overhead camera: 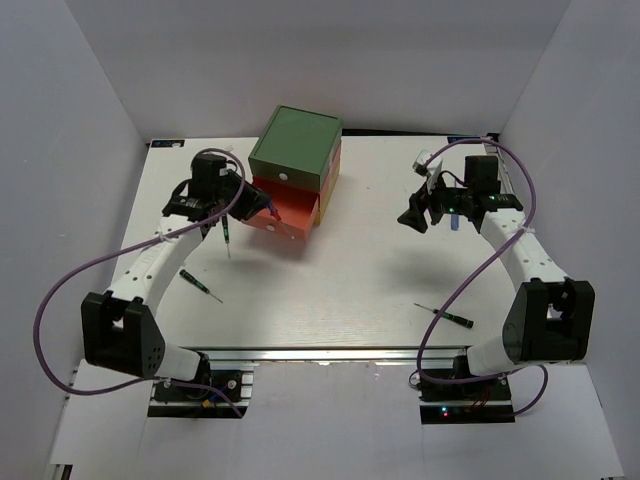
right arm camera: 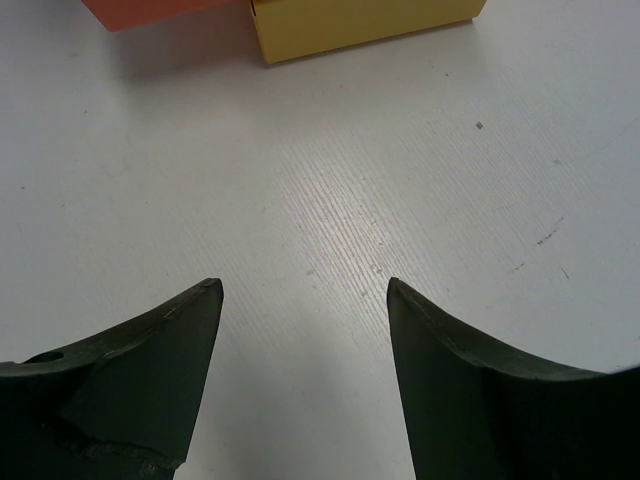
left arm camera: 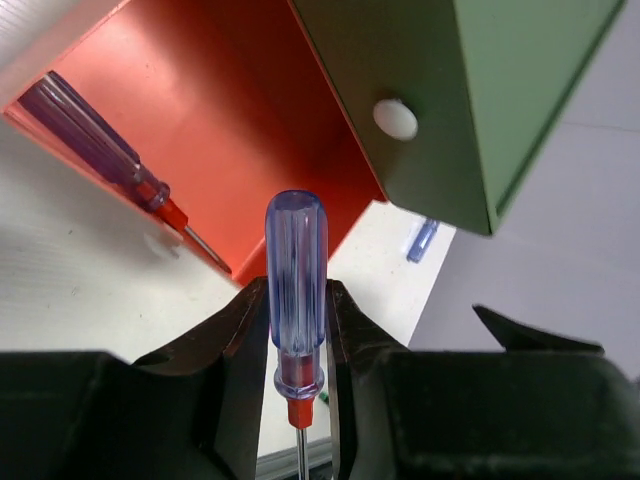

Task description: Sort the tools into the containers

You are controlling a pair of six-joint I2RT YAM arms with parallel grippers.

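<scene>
Inside white-walled enclosure [overhead camera: 70, 90]: white ribbed tabletop [overhead camera: 360, 270], scuffed, bearing drawer chest [overhead camera: 295, 145].

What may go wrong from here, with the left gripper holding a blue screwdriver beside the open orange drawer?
1. The left gripper pinches the blue screwdriver low on its handle, so it may pivot or slip.
2. The handle looks close to the green drawer above the orange drawer and may strike it.
3. Released, it may land on the screwdriver already inside.
</scene>
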